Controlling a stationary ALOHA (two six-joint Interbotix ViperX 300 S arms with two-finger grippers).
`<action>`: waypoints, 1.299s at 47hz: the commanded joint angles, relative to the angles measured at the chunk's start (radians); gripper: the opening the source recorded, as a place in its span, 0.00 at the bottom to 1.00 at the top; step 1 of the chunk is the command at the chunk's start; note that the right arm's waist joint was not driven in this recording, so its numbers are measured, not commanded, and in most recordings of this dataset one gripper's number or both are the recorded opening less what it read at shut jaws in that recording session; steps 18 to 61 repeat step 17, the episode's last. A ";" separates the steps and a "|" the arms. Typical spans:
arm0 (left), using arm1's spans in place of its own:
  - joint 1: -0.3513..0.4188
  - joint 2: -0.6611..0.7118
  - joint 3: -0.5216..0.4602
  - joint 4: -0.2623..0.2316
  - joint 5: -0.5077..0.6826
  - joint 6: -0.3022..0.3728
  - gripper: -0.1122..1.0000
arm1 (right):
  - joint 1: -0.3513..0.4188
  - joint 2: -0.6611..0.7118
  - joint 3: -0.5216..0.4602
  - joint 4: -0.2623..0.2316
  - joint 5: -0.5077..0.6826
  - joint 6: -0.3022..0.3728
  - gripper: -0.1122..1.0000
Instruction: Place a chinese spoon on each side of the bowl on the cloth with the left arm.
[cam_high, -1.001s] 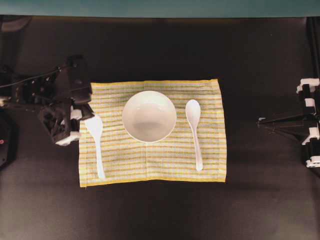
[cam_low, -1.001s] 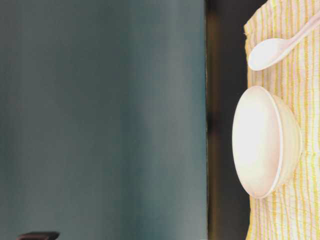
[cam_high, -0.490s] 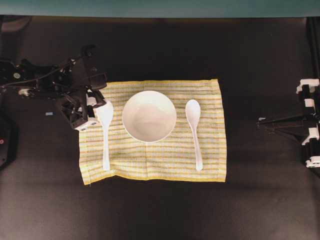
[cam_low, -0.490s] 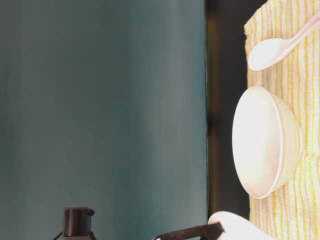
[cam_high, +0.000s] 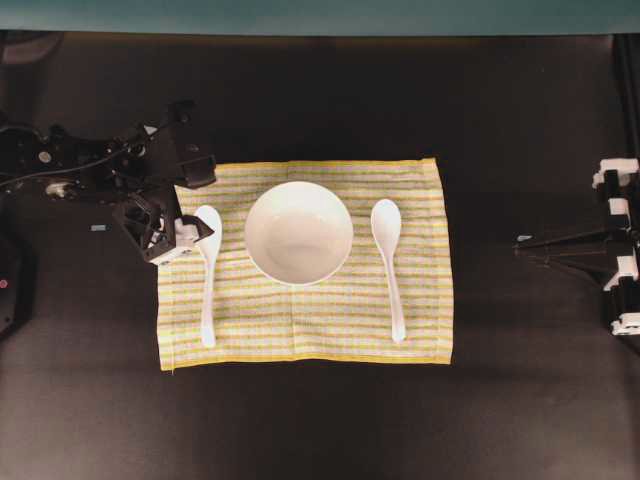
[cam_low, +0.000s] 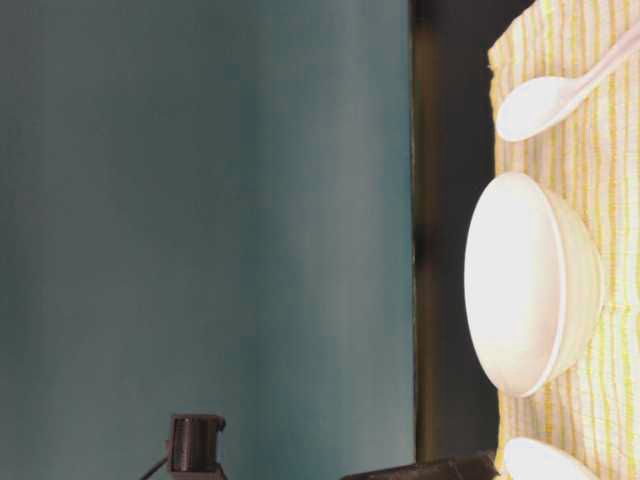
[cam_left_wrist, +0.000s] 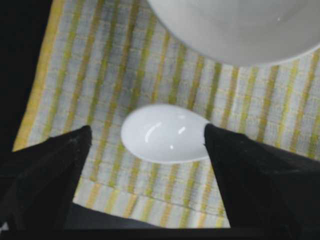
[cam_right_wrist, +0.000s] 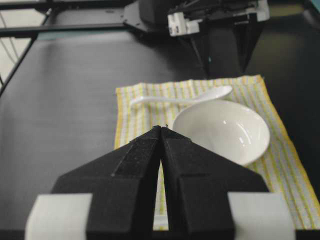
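Note:
The white bowl (cam_high: 298, 232) sits in the far half of the striped cloth (cam_high: 330, 335). One white chinese spoon (cam_high: 207, 285) lies on the cloth left of the bowl, and another chinese spoon (cam_high: 388, 265) lies on its right. My left gripper (cam_high: 198, 210) hangs open over the left spoon's head. In the left wrist view the spoon head (cam_left_wrist: 165, 133) rests on the cloth (cam_left_wrist: 100, 60) between the parted fingers (cam_left_wrist: 55, 170), with a gap on the left side and the bowl's rim (cam_left_wrist: 240, 35) just beyond. My right gripper (cam_right_wrist: 161, 128) is shut and holds nothing.
The right arm (cam_high: 612, 250) is parked at the table's right edge, well away from the cloth. Bare black tabletop (cam_high: 320, 420) surrounds the cloth on all sides. A teal wall (cam_low: 200, 200) stands behind the table.
The left gripper carried the left spoon rightward onto the cloth beside the bowl, set it down straight, and opened. The cloth's left edge flattened. The right arm stayed still.

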 joint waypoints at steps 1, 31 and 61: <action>-0.003 -0.020 -0.005 0.003 -0.018 -0.005 0.90 | 0.000 0.005 -0.006 0.002 -0.005 0.008 0.10; -0.190 -0.265 0.015 0.003 -0.060 -0.074 0.87 | 0.000 0.006 0.006 0.002 -0.002 0.011 0.10; -0.190 -0.265 0.015 0.003 -0.060 -0.074 0.87 | 0.000 0.006 0.006 0.002 -0.002 0.011 0.10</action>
